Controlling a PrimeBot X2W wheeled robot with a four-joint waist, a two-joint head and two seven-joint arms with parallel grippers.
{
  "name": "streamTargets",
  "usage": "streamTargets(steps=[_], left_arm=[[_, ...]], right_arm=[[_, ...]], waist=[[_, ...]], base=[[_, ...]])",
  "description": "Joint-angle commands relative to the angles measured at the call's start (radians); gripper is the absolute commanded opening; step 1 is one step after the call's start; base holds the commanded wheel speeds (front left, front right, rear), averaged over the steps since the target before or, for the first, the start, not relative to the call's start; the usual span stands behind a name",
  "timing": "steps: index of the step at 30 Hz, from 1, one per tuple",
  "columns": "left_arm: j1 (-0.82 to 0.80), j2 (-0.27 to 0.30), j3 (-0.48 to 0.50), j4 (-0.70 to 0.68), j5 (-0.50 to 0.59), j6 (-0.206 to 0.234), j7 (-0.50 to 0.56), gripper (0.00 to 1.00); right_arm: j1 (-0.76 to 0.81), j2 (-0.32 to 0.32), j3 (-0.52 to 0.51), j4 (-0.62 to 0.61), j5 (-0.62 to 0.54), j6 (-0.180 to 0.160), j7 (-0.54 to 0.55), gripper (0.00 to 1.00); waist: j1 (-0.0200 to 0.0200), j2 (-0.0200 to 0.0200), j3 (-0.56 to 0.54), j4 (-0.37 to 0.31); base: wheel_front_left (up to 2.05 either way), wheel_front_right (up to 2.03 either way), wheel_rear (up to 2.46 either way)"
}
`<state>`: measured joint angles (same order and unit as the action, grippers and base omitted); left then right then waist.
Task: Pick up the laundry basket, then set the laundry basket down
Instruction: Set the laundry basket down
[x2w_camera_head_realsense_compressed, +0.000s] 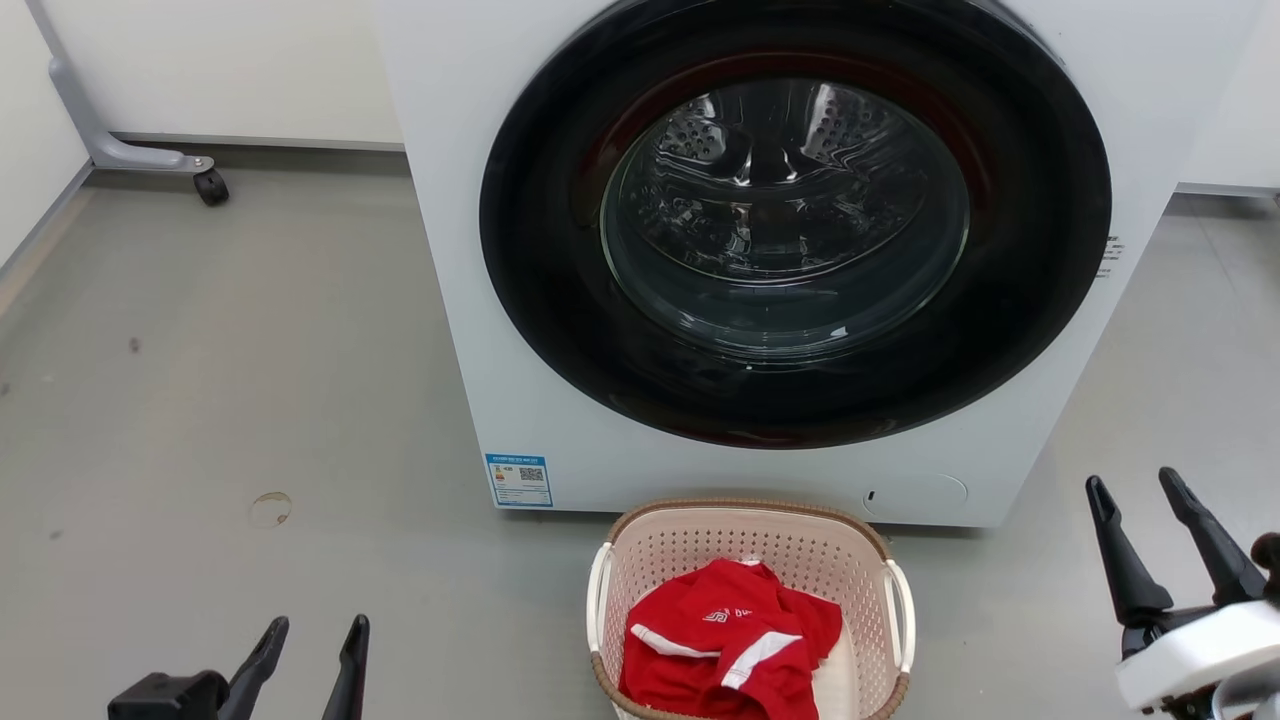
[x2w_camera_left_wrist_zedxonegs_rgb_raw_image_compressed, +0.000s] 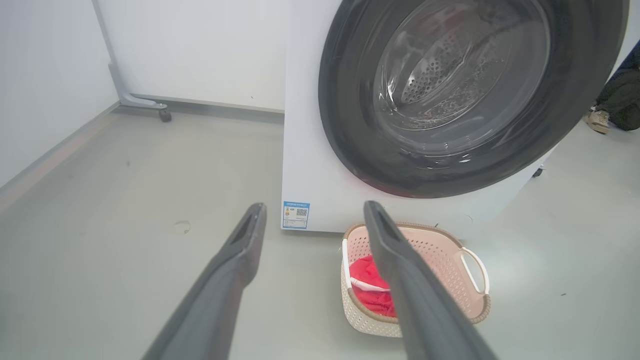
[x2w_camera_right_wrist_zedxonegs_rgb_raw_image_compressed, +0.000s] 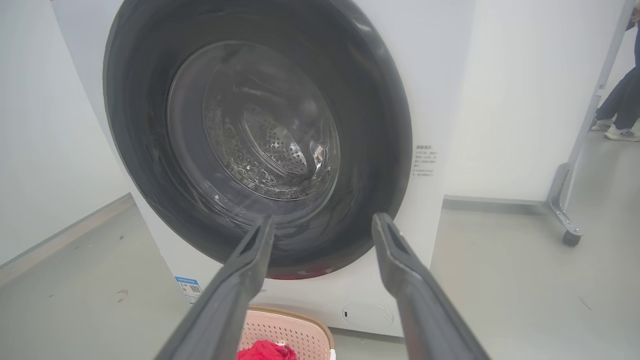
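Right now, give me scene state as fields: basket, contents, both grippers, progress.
basket: laundry basket upright on the floor, just in front of the washing machine
contents: red garment with white trim
left gripper: open, empty, left of basket, apart
right gripper: open, empty, right of basket, apart
progress: basket not yet grasped

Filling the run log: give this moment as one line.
laundry basket: on floor by washing machine, red garment inside | left gripper: open, empty | right gripper: open, empty
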<state>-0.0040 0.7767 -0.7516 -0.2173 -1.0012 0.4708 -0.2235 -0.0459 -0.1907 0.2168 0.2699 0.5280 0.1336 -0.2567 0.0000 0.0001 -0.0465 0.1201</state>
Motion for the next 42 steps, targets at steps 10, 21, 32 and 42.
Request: streamTargets(steps=[10, 21, 32, 42], left_arm=[[0.040, 0.017, 0.090, -0.035, -0.005, 0.042, -0.029, 1.00], [0.031, 0.026, 0.102, -0.042, 0.014, 0.048, -0.030, 1.00], [0.001, 0.029, 0.090, -0.048, 0.027, 0.041, -0.011, 1.00], [0.000, 0.037, 0.088, -0.049, 0.024, 0.042, -0.001, 1.00]], right_arm=[[0.060, -0.001, -0.036, -0.065, -0.037, -0.003, -0.003, 1.00], [0.043, 0.007, -0.039, -0.074, -0.052, -0.003, -0.002, 1.00], [0.038, 0.011, -0.041, -0.082, -0.053, -0.003, -0.003, 1.00], [0.038, 0.016, -0.034, -0.076, -0.051, -0.003, -0.004, 1.00]], waist=[[0.0000, -0.0001, 0.007, -0.006], [0.0000, -0.0001, 0.013, -0.015], [0.0000, -0.0001, 0.018, 0.006], [0.0000, -0.0001, 0.017, 0.005]], base=[[0.00, 0.00, 0.00], [0.00, 0.00, 0.00], [0.00, 0.00, 0.00], [0.00, 0.00, 0.00]])
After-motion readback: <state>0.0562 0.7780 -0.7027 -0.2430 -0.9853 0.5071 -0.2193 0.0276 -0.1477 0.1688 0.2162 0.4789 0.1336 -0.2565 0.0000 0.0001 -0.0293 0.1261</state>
